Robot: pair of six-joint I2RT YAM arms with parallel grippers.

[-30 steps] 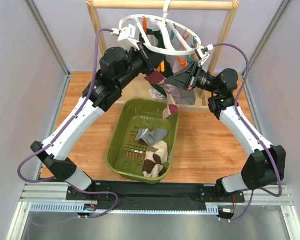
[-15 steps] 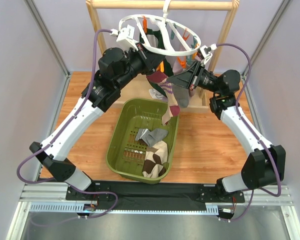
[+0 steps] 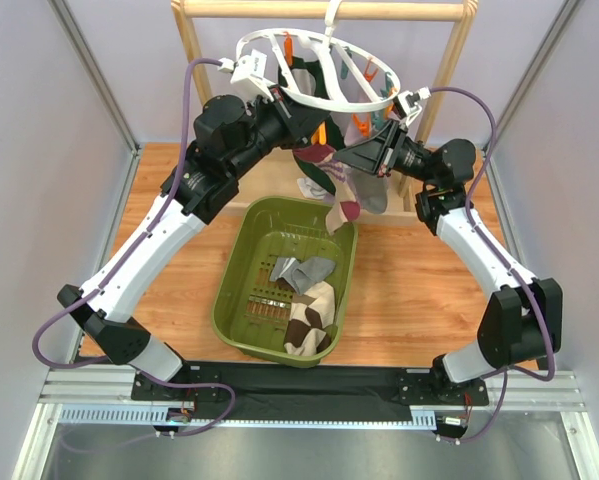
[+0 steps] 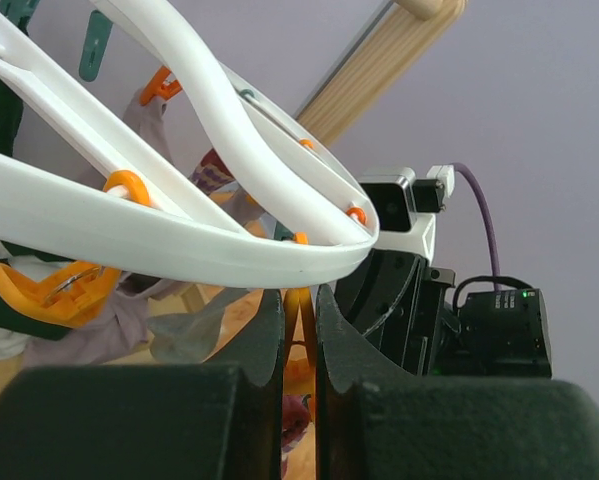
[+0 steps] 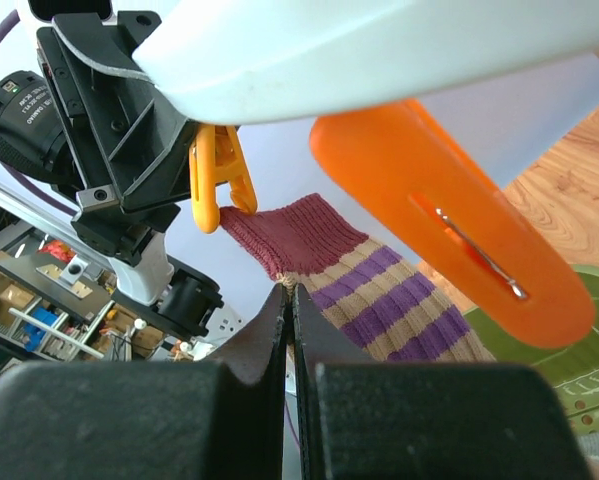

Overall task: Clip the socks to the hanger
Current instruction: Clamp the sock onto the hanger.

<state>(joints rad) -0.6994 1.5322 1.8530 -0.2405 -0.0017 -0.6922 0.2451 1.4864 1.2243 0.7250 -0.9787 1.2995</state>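
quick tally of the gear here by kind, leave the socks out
robot arms: 2
basket: 1
hanger: 1
wooden rack: 1
total: 5

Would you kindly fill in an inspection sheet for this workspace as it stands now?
Surface: light wooden tabletop, carrying an olive-green slotted plastic basket.
Job's things: white round plastic hanger hooked on the wooden rail rack; maroon-and-purple striped sock held up with its cuff at an orange clip; grey sock and brown-and-cream argyle sock lying in the basket.
Clutter: nothing seen.
Grippers: left gripper shut on the orange clip; right gripper shut on the striped sock.
Cables: purple cables looping off both arms.
Surroundings: grey walls on both sides.
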